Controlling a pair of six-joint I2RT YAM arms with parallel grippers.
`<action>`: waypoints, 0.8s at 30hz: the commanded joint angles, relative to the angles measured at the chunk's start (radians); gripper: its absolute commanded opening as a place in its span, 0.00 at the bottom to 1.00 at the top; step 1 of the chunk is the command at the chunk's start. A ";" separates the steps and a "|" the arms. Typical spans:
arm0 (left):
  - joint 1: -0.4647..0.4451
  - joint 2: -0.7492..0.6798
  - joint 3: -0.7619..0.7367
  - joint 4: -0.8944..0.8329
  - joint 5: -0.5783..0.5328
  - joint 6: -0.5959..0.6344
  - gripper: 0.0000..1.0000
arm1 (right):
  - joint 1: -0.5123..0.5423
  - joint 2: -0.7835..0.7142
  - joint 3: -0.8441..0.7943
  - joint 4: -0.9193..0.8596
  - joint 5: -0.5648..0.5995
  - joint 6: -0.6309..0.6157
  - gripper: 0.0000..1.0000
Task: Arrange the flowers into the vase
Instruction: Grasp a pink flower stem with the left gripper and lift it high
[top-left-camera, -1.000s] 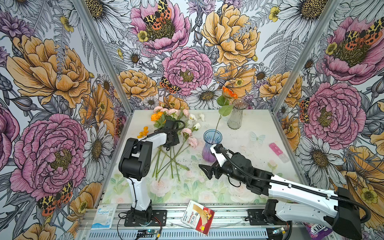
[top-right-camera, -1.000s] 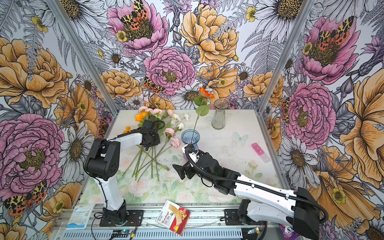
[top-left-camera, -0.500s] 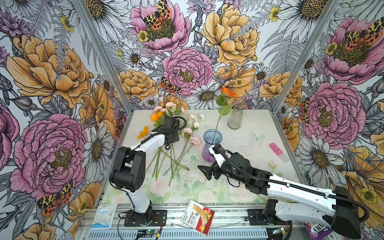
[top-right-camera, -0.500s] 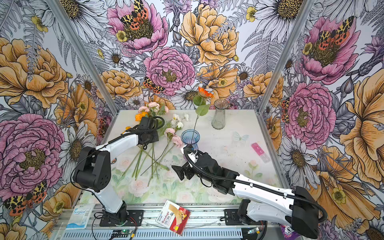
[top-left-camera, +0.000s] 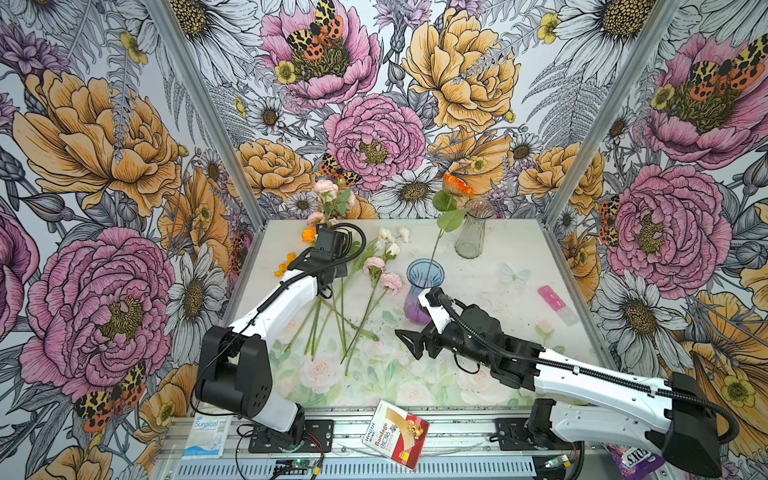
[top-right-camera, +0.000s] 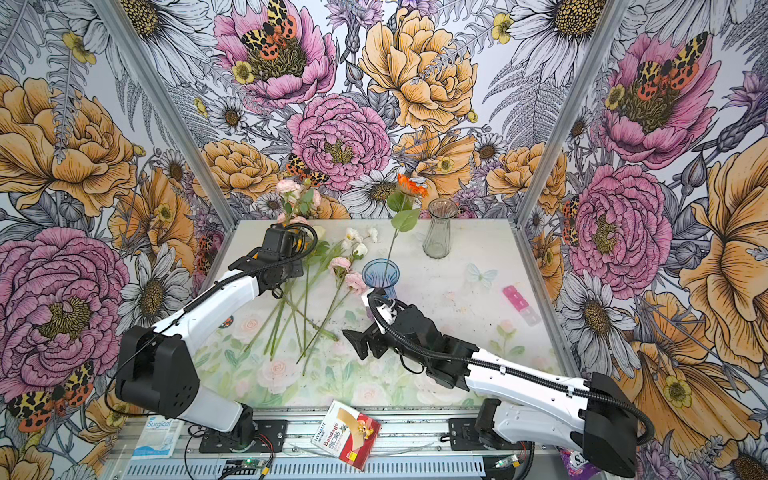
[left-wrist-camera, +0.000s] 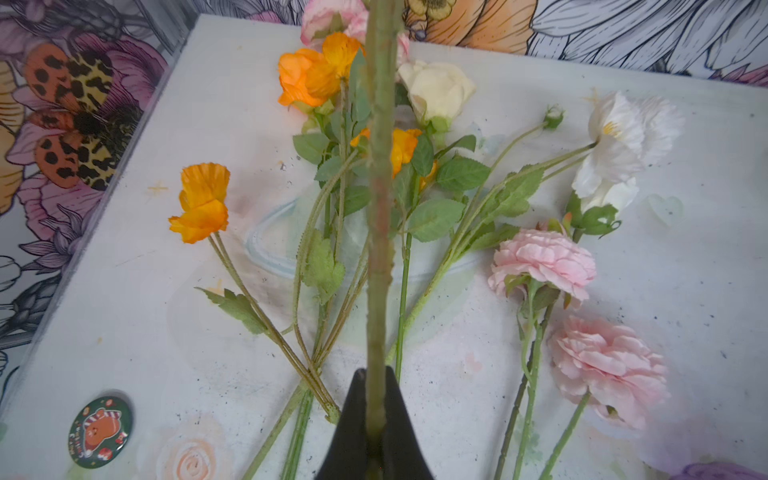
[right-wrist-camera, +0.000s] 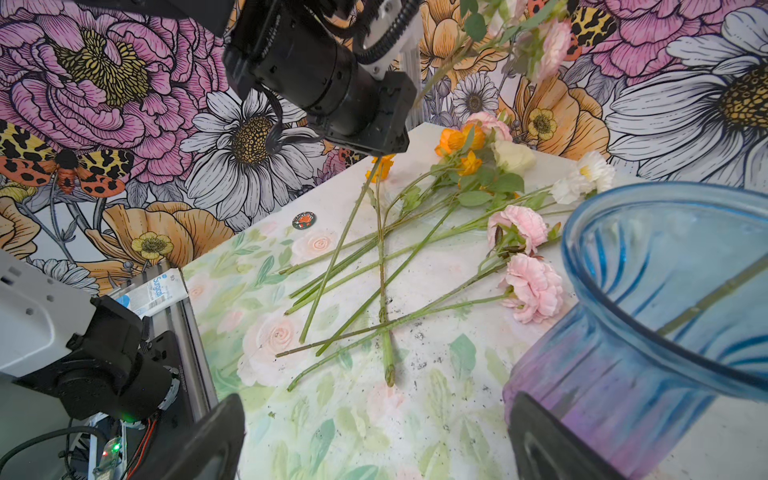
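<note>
Flowers (top-left-camera: 374, 264) lie fanned on the bench's (top-left-camera: 519, 249) left half; left gripper (left-wrist-camera: 376, 386) pinches one stem (left-wrist-camera: 380, 249), held near upright. Vase (top-left-camera: 424, 286) stands to its right, mid-bench, nearer the right gripper (top-left-camera: 409, 344), whose jaws gape wide and empty beside it.

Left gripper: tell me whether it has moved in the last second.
Yes. The left gripper, shut on the pink flower, has drawn away from the blue vase toward the back-left corner in both top views.
</note>
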 joint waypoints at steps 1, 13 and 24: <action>-0.010 -0.086 0.013 0.014 -0.076 0.044 0.00 | 0.006 -0.003 0.010 0.028 -0.006 0.009 0.99; -0.086 -0.499 -0.247 0.638 0.125 0.029 0.00 | -0.101 -0.185 -0.067 -0.061 0.056 0.037 0.99; -0.295 -0.458 -0.251 1.073 0.096 -0.059 0.00 | -0.135 -0.343 -0.142 -0.104 0.098 0.056 0.99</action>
